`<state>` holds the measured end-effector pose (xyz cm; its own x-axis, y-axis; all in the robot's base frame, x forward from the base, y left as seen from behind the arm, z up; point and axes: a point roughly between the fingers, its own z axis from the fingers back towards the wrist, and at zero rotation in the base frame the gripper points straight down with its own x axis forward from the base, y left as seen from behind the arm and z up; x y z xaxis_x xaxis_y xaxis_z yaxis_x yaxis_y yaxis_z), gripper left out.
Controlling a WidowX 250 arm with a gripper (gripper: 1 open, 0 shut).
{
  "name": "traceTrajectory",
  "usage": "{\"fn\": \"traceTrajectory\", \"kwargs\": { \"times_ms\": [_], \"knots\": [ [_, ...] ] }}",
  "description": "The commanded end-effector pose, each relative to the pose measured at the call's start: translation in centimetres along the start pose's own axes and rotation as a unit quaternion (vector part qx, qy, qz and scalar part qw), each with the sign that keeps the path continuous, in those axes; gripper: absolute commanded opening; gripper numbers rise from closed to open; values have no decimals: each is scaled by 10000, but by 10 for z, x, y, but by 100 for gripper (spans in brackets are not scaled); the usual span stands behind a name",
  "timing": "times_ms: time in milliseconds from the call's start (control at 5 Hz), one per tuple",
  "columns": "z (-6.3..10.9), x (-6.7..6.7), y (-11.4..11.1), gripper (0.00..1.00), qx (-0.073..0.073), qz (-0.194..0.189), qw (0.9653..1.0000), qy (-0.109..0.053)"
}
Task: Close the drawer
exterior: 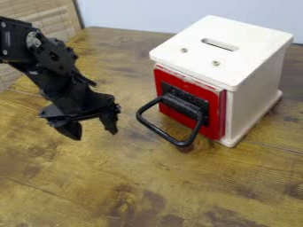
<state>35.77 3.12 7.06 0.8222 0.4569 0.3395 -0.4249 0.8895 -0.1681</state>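
Note:
The red drawer (187, 99) sits in the cream-white box (243, 62) at the right, its front panel about flush with the box face. Its large black loop handle (166, 124) sticks out forward above the table. My black gripper (90, 125) hovers to the left of the handle, clear of it by a small gap. Its fingers (112, 123) point downward and stand apart with nothing between them.
The box has a slot (219, 43) on top. A wooden table (142, 186) with a rough grain lies under everything. A slatted wooden panel (42, 13) stands at the back left behind my arm (42, 62).

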Motion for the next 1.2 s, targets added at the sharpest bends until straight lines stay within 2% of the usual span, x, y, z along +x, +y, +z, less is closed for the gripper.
{"fn": "traceTrajectory", "kwargs": {
  "times_ms": [0, 400, 800, 1000],
  "knots": [
    [23, 18, -9, 100, -20, 279, 9987, -433],
    [26, 21, -21, 100, -104, 214, 9987, -457],
    [24, 18, -31, 100, -61, 352, 9981, -500],
    [23, 22, -23, 100, -30, 434, 9978, -504]
  ]
}}
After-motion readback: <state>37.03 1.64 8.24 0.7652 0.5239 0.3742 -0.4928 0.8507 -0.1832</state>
